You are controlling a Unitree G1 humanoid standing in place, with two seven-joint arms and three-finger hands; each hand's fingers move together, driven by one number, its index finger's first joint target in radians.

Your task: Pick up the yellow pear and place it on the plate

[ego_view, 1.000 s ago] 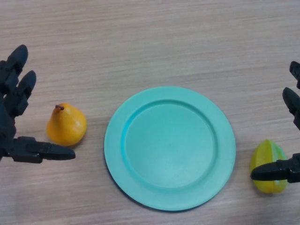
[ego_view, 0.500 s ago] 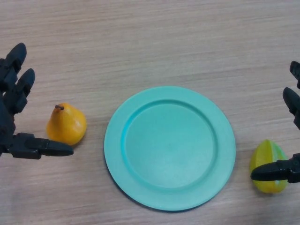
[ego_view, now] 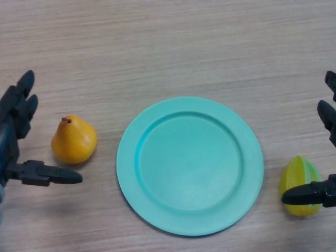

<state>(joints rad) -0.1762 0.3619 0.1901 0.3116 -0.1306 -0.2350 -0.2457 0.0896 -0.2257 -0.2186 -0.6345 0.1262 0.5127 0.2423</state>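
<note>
Left of your teal plate (ego_view: 131,157) sits the yellow pear (ego_view: 73,140), orange-tinged, brown stem up, unlabelled. Your left hand (ego_view: 16,142) flanks it, spread open, empty. Your right hand (ego_view: 323,191) is open by the yellow-green fruit (ego_view: 298,184).

Bare table (ego_view: 173,47) between pear (ego_view: 73,139) and plate (ego_view: 190,165). Plate holds nothing. Yellow-green fruit (ego_view: 300,185) sits right of it.

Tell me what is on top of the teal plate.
Nothing lies on the teal plate; its whole surface shows bare. The yellow pear sits on the table to its left, apart from the rim. What is under the plate is hidden.
</note>
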